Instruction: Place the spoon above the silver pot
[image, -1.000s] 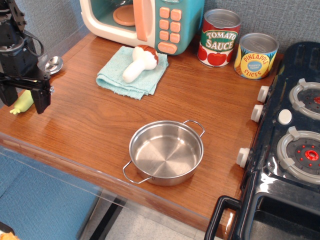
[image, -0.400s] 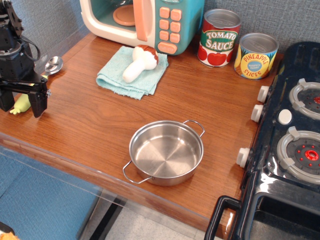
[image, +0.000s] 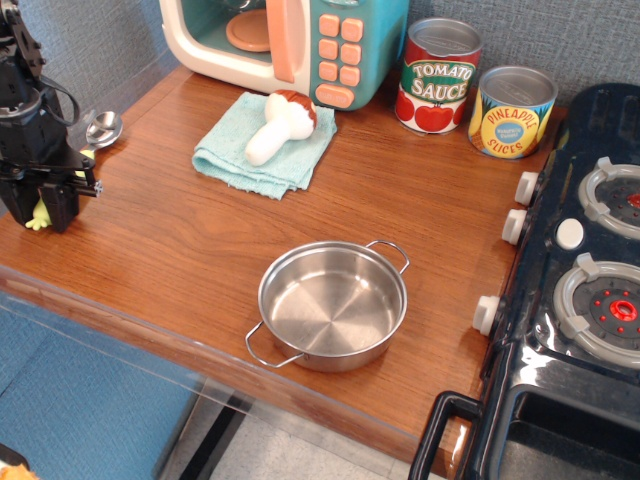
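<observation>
**Gripper closes on the spoon at the counter's left edge**

The spoon (image: 88, 143) – shiny silver bowl, pale yellow-green handle – lies at the far left, well apart from the silver pot (image: 333, 305). The gripper (image: 42, 207) has dropped lower than a second ago, and its fingers, then spread, now pinch the handle end. The pot holds nothing – bare steel inside.

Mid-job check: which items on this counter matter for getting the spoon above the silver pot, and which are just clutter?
Belongs to the job:
- spoon, at the counter's left edge, handle under the arm
- silver pot, empty, near the front edge
- gripper, down over the spoon's handle

Just lying about:
- mushroom toy on the teal cloth
- toy microwave
- tomato sauce can
- pineapple can
- toy stove
</observation>
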